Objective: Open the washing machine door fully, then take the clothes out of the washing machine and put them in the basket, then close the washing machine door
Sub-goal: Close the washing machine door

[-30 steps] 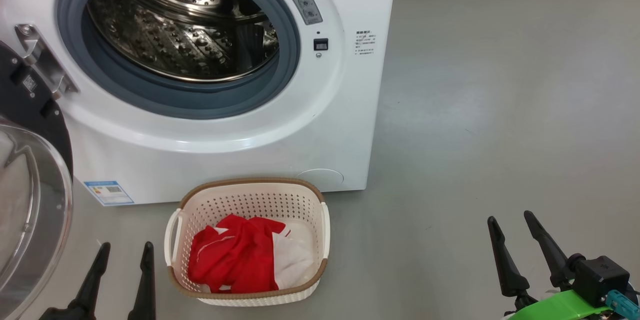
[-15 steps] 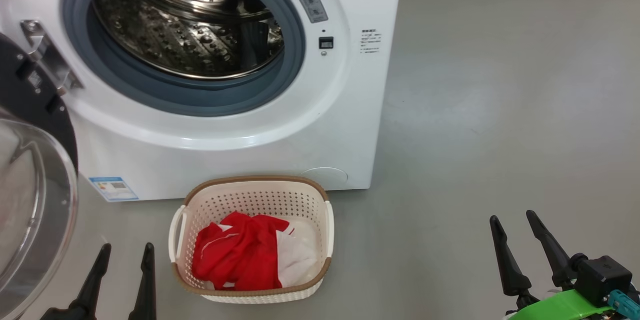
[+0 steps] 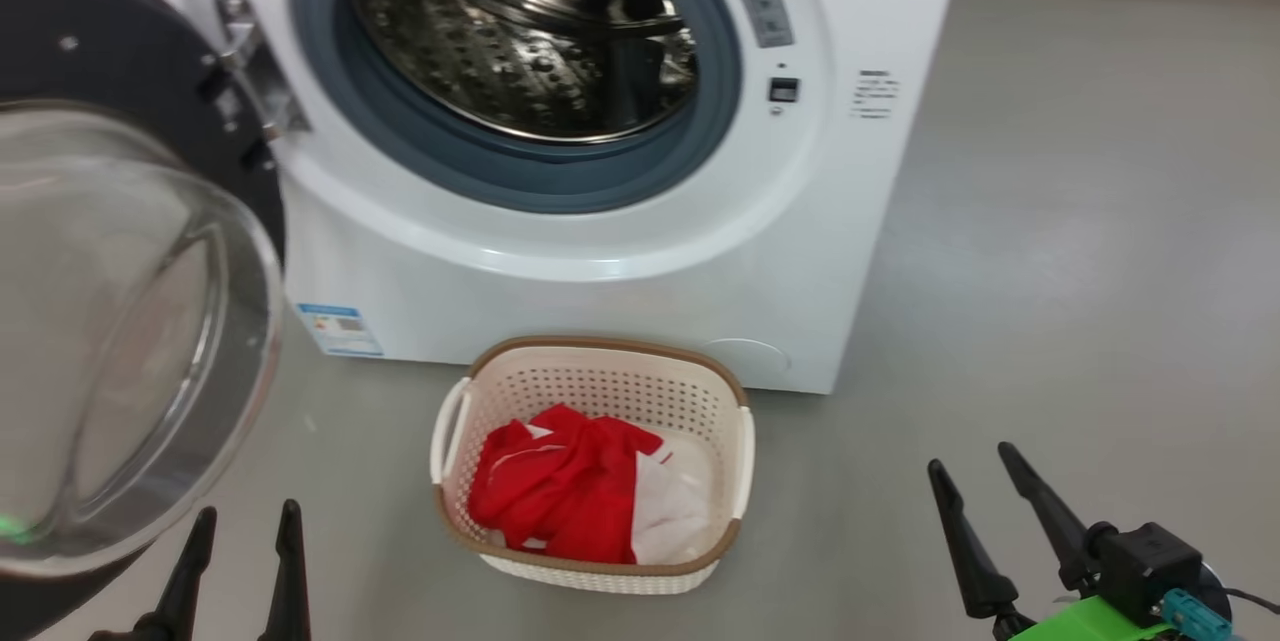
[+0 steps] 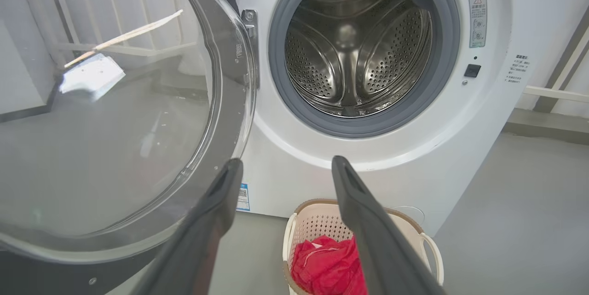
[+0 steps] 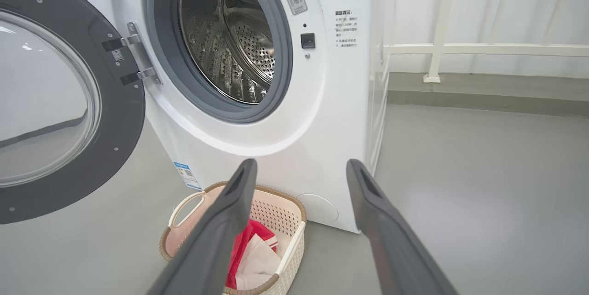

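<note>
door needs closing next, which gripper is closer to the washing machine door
Left. The left gripper is right beside the washing machine door; the right gripper is away beyond the basket.

The head view looks forward and down from above at the big white boxy front-loading washing machine (image 3: 600, 321) and the small cream perforated plastic basket (image 3: 600, 389) before it. Both wrist views sit lower. The left faces the perforated steel drum (image 4: 354, 51) nearly head-on, the right obliquely from the right. All three share machine and basket.

One washing machine (image 3: 600, 311), one door (image 3: 130, 51), one basket (image 3: 610, 346), one clothes bundle (image 3: 570, 481), two tools (image 3: 248, 509) (image 3: 969, 457)
</note>
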Available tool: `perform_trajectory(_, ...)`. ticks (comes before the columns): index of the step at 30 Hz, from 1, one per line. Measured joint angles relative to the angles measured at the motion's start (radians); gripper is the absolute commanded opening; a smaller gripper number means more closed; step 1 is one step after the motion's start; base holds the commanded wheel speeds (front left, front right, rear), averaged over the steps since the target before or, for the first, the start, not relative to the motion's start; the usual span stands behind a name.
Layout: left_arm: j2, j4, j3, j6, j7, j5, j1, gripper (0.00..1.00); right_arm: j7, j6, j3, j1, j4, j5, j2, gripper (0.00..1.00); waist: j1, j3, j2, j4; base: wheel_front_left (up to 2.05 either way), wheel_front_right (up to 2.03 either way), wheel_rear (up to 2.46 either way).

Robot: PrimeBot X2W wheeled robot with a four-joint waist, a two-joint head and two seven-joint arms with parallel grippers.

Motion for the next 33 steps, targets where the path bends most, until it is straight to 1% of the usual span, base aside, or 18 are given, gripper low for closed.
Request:
perform_trajectory(18, -0.002, 0.0, -0.013, 0.003, 0.0, -0.006, 0.106, 1.0, 0.0, 0.0, 0.117, -0.007, 0.039, 0.027, -0.011, 1.0, 0.0, -0.056, 0.0, 0.273, 0.0, 0.0, 0.0)
perform_trajectory(23, -0.002, -0.01, -0.024, 0.021, 0.0, -0.022, 0.115, 1.0, 0.0, 0.0, 0.13, -0.016, 0.044, 0.027, -0.012, 1.0, 0.0, -0.068, 0.0, 0.339, 0.0, 0.0, 0.0)
perform_trajectory(26, -0.002, -0.016, -0.021, 0.037, 0.0, -0.035, 0.135, 1.0, 0.0, 0.0, 0.154, -0.046, 0.046, 0.027, -0.013, 1.0, 0.0, -0.071, 0.0, 0.37, 0.0, 0.0, 0.0)
perform_trajectory(28, -0.002, -0.023, -0.019, 0.04, 0.0, -0.047, 0.142, 1.0, 0.0, 0.0, 0.16, -0.064, 0.052, 0.027, -0.015, 1.0, 0.0, -0.07, 0.0, 0.384, 0.0, 0.0, 0.0)
perform_trajectory(33, -0.002, -0.047, -0.022, 0.061, 0.0, -0.075, 0.142, 1.0, 0.0, 0.0, 0.182, -0.089, 0.065, 0.027, -0.022, 1.0, 0.0, -0.056, 0.0, 0.398, 0.0, 0.0, 0.0)
